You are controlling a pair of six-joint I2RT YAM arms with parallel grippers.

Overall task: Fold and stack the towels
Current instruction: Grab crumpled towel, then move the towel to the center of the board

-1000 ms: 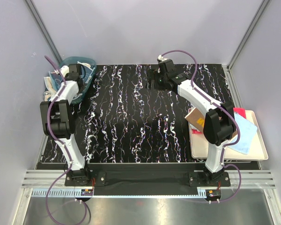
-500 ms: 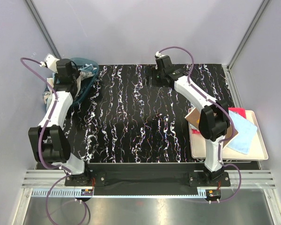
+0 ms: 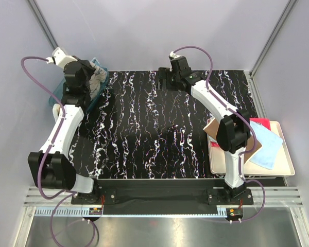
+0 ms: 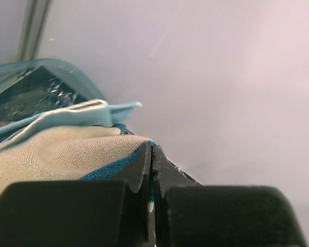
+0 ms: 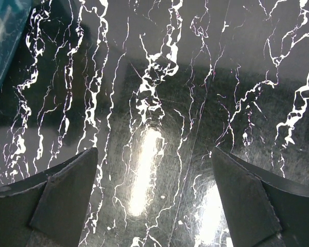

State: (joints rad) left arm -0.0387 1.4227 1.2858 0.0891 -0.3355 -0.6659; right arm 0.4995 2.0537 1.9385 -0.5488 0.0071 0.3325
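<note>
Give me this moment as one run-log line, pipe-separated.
left gripper shut on towel at basket | right gripper open, empty, over table | light blue towel on tray

A black table (image 3: 144, 128) veined with white stands between pale grey walls (image 3: 159, 31), with slanting metal posts (image 3: 41, 23) at the back corners. A ribbed metal rail (image 3: 46, 196) runs along its near edge. Light glares in bright patches (image 5: 144, 170) on the glossy top.
</note>
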